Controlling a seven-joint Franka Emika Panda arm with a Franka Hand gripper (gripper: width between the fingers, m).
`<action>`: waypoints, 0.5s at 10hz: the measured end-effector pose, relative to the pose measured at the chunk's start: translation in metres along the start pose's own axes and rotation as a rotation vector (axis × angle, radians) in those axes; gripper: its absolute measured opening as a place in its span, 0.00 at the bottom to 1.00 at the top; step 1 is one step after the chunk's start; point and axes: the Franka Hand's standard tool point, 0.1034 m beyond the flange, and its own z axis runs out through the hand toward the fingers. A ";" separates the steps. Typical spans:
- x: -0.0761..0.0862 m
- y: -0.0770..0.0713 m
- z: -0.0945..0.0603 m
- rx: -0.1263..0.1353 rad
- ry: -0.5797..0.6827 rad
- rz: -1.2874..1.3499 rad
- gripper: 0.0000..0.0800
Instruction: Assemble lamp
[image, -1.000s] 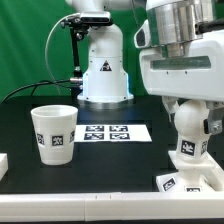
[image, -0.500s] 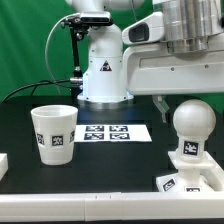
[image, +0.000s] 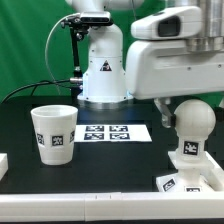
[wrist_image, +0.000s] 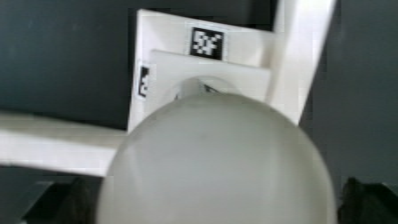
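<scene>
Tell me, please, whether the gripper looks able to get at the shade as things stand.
Probably yes: the shade stands upright with nothing close around it, and the gripper hangs open around the bulb, holding nothing.

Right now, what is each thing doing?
Shade: upright, open end up, standing alone.
Bulb: upright on the base, not held.
Base: resting under the bulb.
Marker board: lying flat.
End effector: open, around the bulb.
</scene>
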 end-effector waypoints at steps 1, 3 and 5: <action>0.000 0.002 0.000 0.004 0.002 -0.021 0.87; -0.001 0.004 0.000 0.002 0.001 -0.164 0.87; -0.002 0.007 0.000 -0.042 -0.028 -0.457 0.87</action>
